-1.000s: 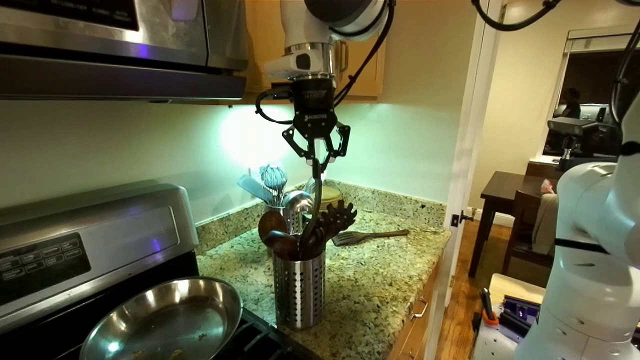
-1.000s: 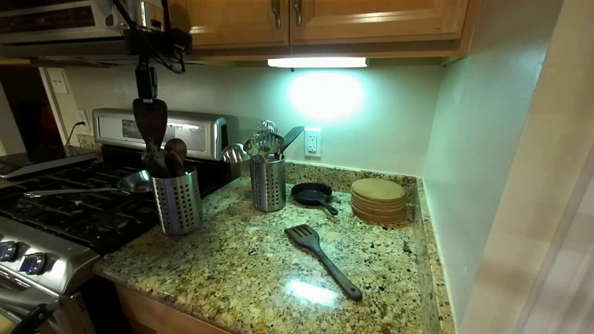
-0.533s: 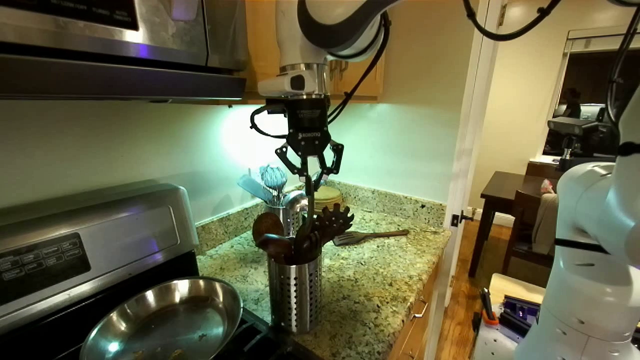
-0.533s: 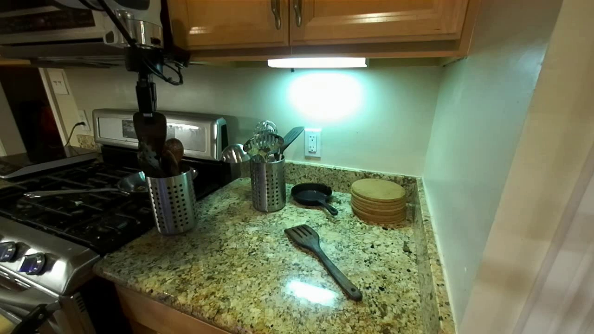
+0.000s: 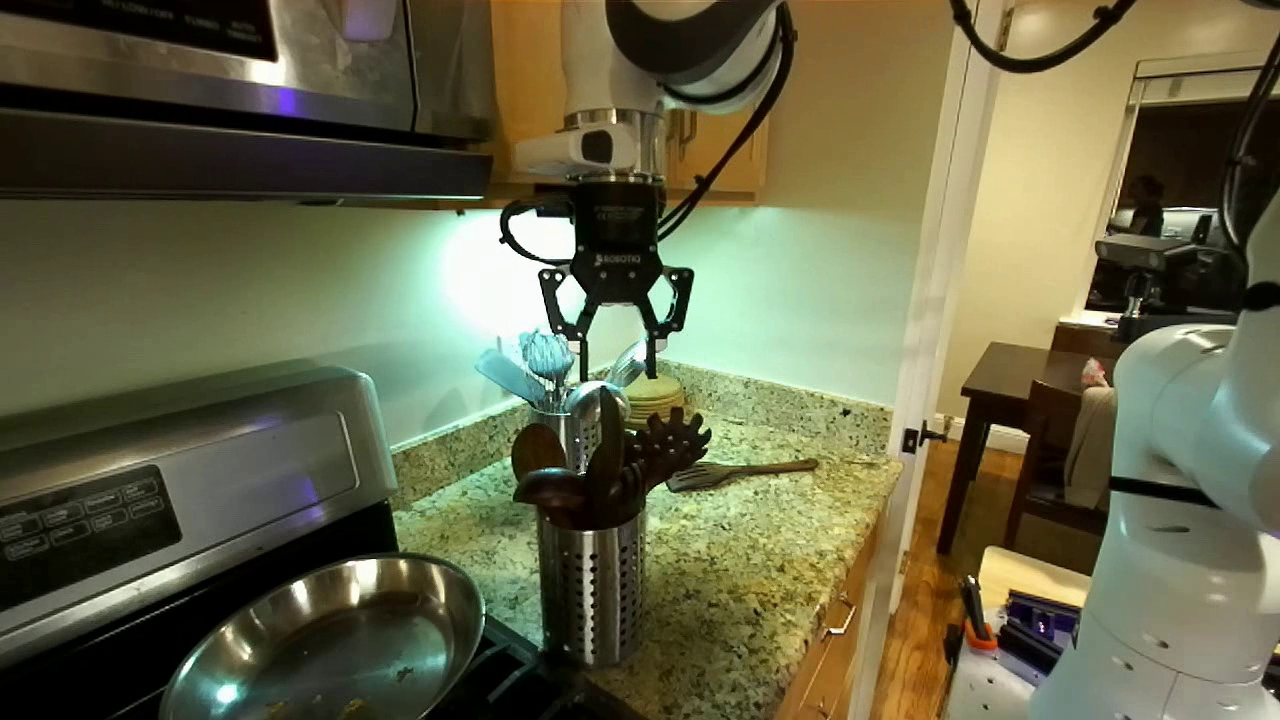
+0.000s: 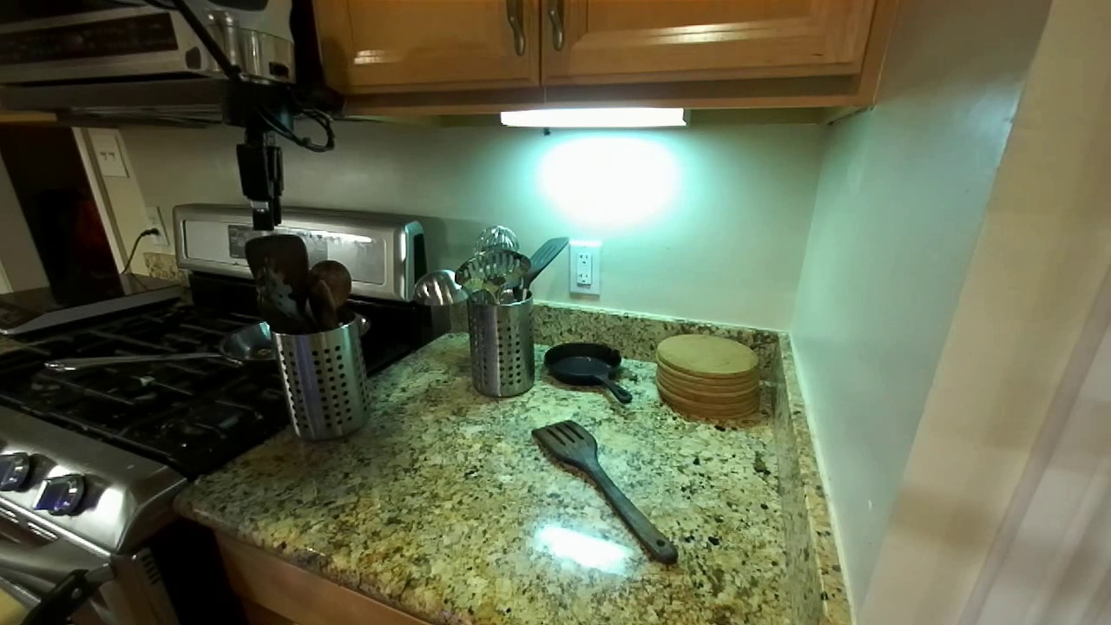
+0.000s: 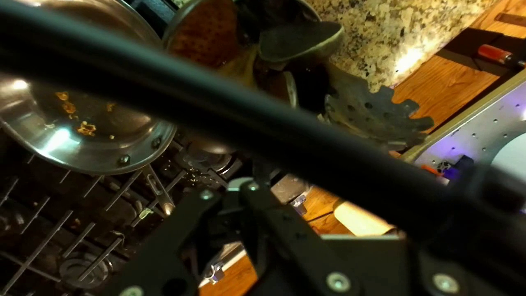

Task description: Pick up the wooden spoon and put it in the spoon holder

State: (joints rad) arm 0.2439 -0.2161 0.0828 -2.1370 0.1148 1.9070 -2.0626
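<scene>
The spoon holder is a perforated steel canister by the stove, seen as a holder in the second viewpoint too. Head up inside it stands the dark brown utensil taken for the wooden spoon; this spoon shows a broad flat head, its handle end hidden in the holder. Directly above, my gripper is open, its fingers apart with nothing between them. A small gap separates the gripper from the head. A blurred dark bar crosses the wrist view and hides the fingertips there.
Other utensils, including a pasta server, crowd the same holder. A frying pan sits on the stove beside it. Behind stands another steel canister with utensils. A slotted turner, small black pan and round boards occupy the counter.
The gripper went down with the dark utensil, and the holder shifted slightly. Since then the fingers have spread and risen a little, leaving the utensil standing in the holder.
</scene>
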